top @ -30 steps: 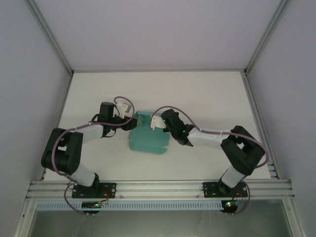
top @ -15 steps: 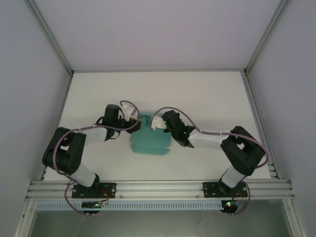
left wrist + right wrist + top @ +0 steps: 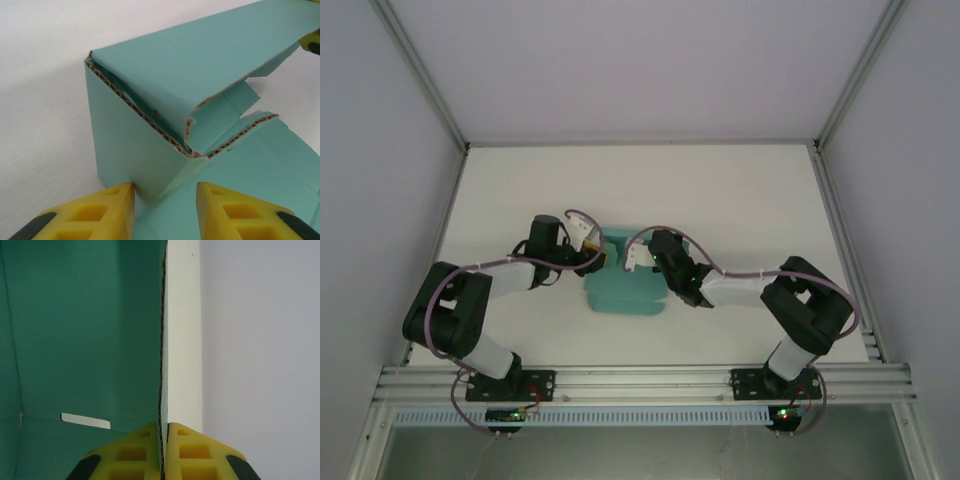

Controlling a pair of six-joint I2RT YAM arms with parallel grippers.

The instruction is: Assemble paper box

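While the paper box lies partly folded on the white table between the two arms, the left gripper sits at the box's far-left corner, having come in from the box's left edge, where it was a second ago, with its wrist turned further over the card. In the left wrist view this gripper is spread apart, its yellow fingers standing either side of the lower corner of a raised teal wall of the box, whose top flap is bent inward and shows its corrugated edge. The right gripper is at the box's far side, about where it was before, and the box itself has hardly shifted. Seen from the right wrist, that gripper is pressed together on the thin edge of an upright wall of the box, pinching the card between its pads
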